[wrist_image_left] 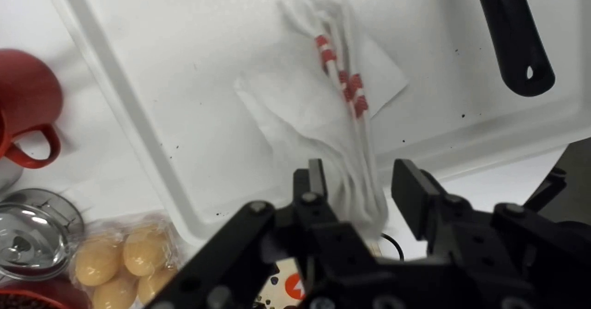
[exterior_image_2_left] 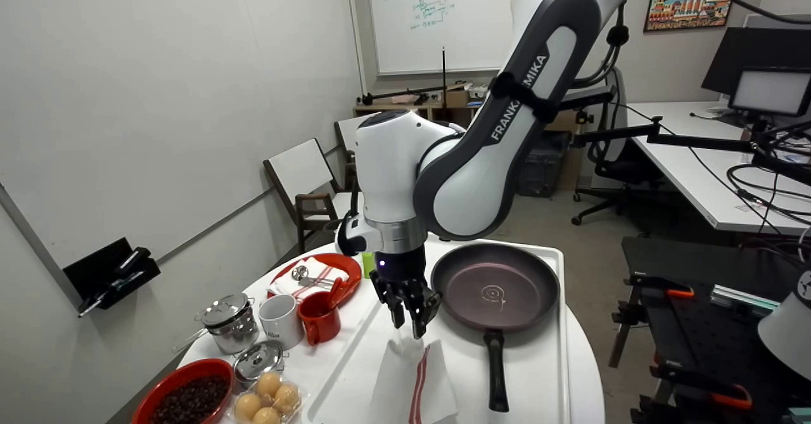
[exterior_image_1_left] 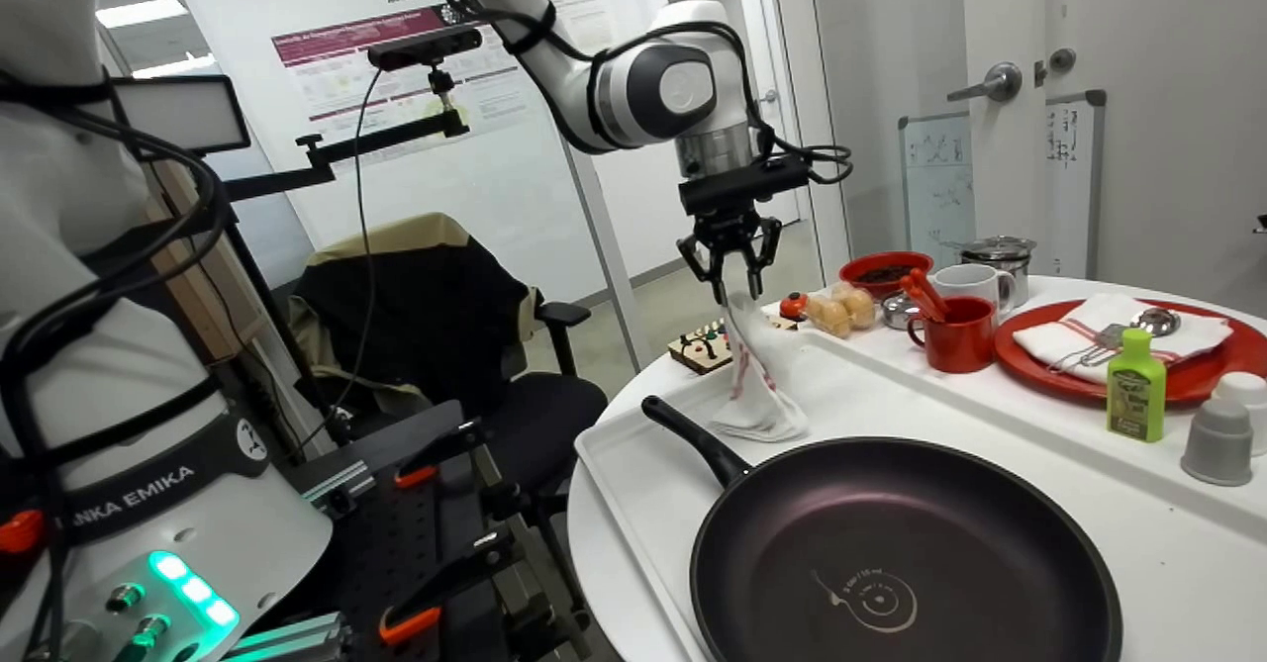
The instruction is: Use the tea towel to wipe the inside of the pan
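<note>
One white, red-striped cloth tea towel [exterior_image_1_left: 757, 385] stands left of the round black frying pan [exterior_image_1_left: 906, 563]; end effector [exterior_image_1_left: 738, 292] is parted; wiping finished or unstarted, unclear.

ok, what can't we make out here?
Towel: lower end cut off by the bottom edge in an exterior view; top blurred.
Pan: near rim cut off by the bottom edge in an exterior view; wrist view's top edge cuts off all but part of the handle.
Bottle: partly hidden behind the gripper in an exterior view.
Whiteboard writing: mostly too small to read in an exterior view.
</note>
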Controlling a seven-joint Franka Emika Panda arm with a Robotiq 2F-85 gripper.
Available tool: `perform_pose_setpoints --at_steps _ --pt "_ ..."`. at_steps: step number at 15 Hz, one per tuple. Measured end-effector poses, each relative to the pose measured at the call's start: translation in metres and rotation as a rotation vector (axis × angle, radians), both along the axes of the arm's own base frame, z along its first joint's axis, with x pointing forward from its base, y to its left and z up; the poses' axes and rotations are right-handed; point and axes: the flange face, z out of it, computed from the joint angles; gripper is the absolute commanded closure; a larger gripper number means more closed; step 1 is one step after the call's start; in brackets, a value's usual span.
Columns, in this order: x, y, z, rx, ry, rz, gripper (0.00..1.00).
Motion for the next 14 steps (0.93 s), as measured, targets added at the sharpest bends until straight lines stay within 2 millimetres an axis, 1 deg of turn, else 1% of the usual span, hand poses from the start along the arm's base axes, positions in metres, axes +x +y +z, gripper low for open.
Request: perform_pose_setpoints --at_steps 3,4,10,14 --pt "0.007 -0.001 -0.004 -0.004 0.019 -0.011 0.03" --pt "0.009 -0.002 -0.006 -0.005 0.02 -0.013 0.0" --pt "0.013 -0.011 -0.01 -0.021 0.02 -0.043 0.0" --pt "0.013 -0.011 -0.01 -0.023 0.02 -0.046 0.0"
